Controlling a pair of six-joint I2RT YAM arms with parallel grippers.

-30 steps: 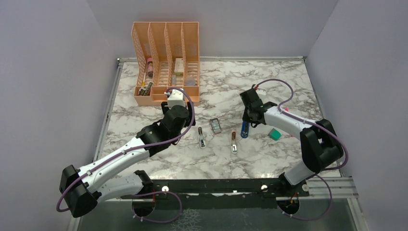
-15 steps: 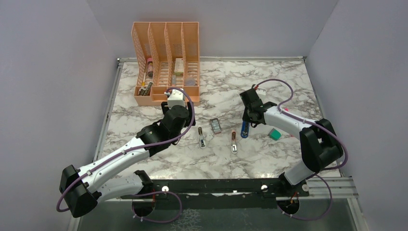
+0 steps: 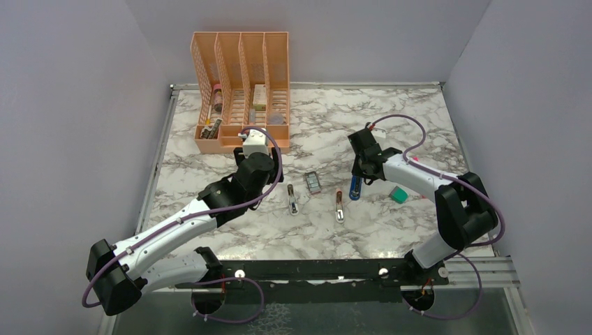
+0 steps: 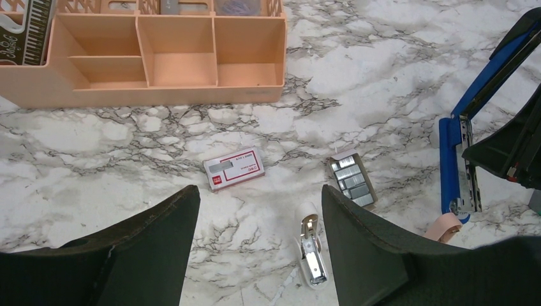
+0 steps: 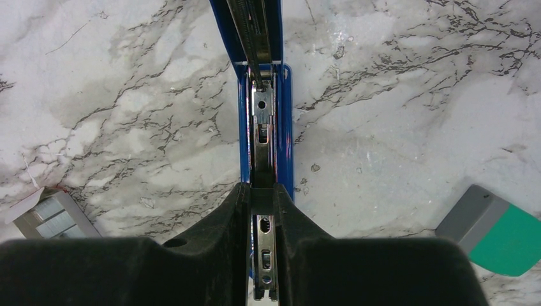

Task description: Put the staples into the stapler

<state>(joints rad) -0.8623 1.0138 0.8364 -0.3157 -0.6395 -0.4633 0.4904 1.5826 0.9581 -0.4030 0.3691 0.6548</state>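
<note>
The blue stapler (image 5: pixel 285 127) lies on the marble, hinged open, its top arm raised; it also shows in the top view (image 3: pixel 355 188) and the left wrist view (image 4: pixel 452 159). My right gripper (image 5: pixel 263 191) is shut on its metal staple rail. The staples' white and red box lies flat below the organizer. Its open tray of staple strips (image 4: pixel 352 180) lies to the right, also in the top view (image 3: pixel 313 183). My left gripper (image 4: pixel 258 197) is open and empty above the marble, near the box.
An orange desk organizer (image 3: pixel 241 91) stands at the back left. A small white and metal tool (image 4: pixel 311 252) lies by my left gripper's right finger. A teal block (image 3: pixel 398 195) sits right of the stapler. A pinkish item (image 3: pixel 339 206) lies left of the stapler.
</note>
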